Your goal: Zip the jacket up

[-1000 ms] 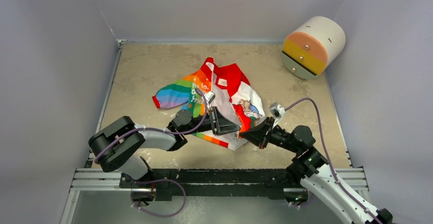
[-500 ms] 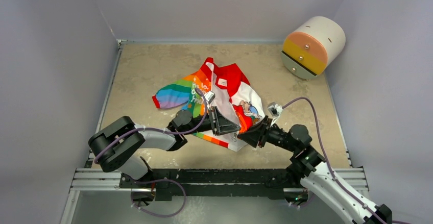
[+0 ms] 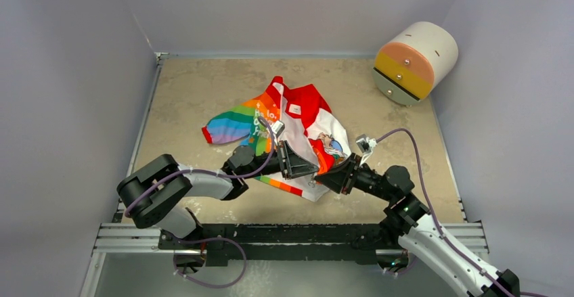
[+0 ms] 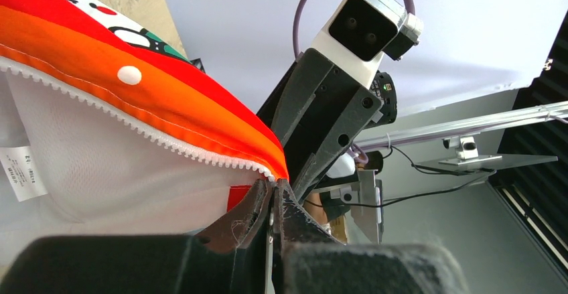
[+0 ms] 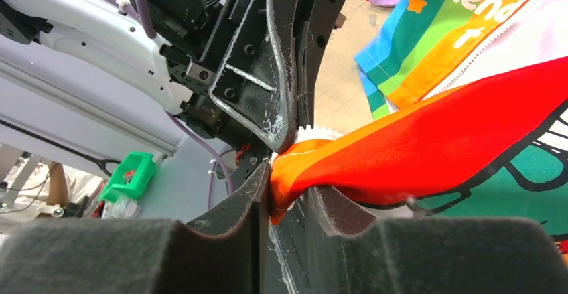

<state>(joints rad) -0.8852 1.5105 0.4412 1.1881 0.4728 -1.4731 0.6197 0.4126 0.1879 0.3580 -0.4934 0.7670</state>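
- Clamping the lower front corner of the jacket (image 4: pixel 134 100), the left gripper (image 4: pixel 273 192) has its fingers pressed together right where a row of white zipper teeth (image 4: pixel 134 125) ends.
- The right gripper (image 5: pixel 268 173) is slightly open and closing, with an orange-red jacket (image 5: pixel 435 140) corner between its pads (image 5: pixel 335 217).
- The two grippers meet tip to tip. In the right wrist view the left gripper (image 5: pixel 281 106) stands directly behind the corner, touching a short run of white teeth (image 5: pixel 315 133).
- In the left wrist view the right gripper (image 4: pixel 328 126) rises just beyond the fabric edge.
- Whether both grippers hold the same zipper edge cannot be told.
- White mesh lining (image 4: pixel 120 173) with a small sewn label (image 4: pixel 20 173) shows below the teeth, so the front is open at this point.
- From above, the left gripper (image 3: pixel 313 170) and right gripper (image 3: pixel 325 175) join at the near edge of the jacket (image 3: pixel 298 118).
- The jacket lies crumpled near the middle of the table (image 3: pixel 196 87), with the rainbow sleeve (image 3: pixel 227 126) spread to the left and the red part (image 3: pixel 308 104) toward the far side.
- A drum (image 3: pixel 413 60) banded in white, peach and yellow sits well apart in the far right corner.
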